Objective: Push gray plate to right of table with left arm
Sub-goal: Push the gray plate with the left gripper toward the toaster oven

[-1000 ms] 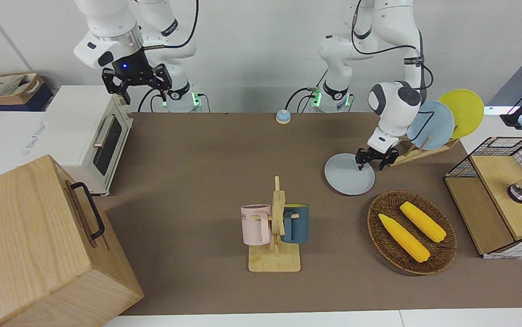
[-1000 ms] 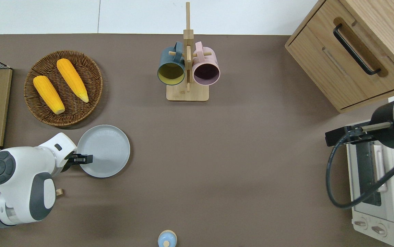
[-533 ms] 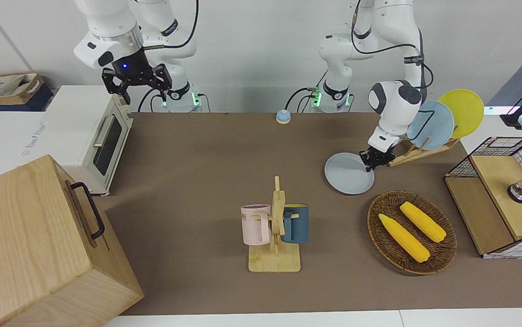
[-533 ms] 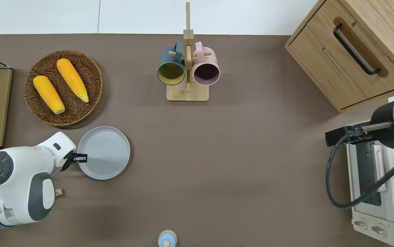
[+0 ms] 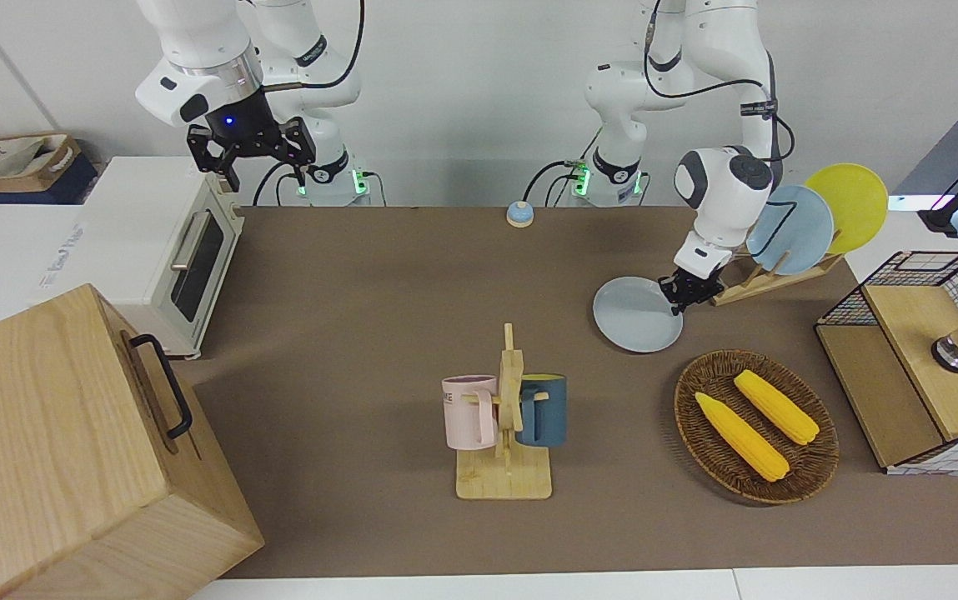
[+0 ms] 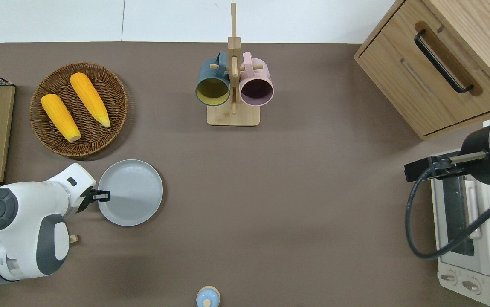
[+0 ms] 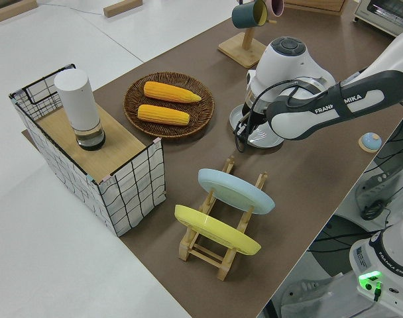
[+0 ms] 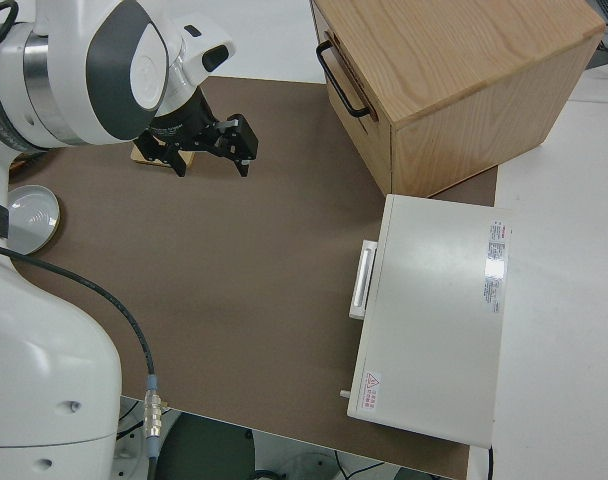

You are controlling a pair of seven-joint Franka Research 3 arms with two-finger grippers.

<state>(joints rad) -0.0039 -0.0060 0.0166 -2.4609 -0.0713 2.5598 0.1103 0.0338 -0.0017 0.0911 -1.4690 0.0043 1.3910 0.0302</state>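
The gray plate [image 5: 637,315] lies flat on the brown table [image 6: 291,192] near the left arm's end, nearer to the robots than the wicker basket. It also shows in the overhead view [image 6: 130,192], the left side view [image 7: 271,139] and the right side view [image 8: 29,215]. My left gripper [image 5: 679,293] is shut on the plate's rim, low at the table. Its tip [image 6: 105,195] touches the plate's rim on the side toward the left arm's end. The arm hides part of the plate in the left side view. My right gripper [image 5: 253,154] is open and parked.
A wicker basket [image 6: 40,128] holding two corn cobs lies farther from the robots than the plate. A mug stand [image 6: 233,115], a plate rack [image 5: 766,283] with sky-blue and yellow plates, a wire crate [image 5: 912,350], a wooden cabinet [image 6: 436,64], a toaster oven [image 5: 162,250] and a small bell [image 6: 207,296] stand around.
My left gripper's fingers closed on the plate's rim. The plate has slid slightly toward the right arm's end and the robots. The right arm has not moved.
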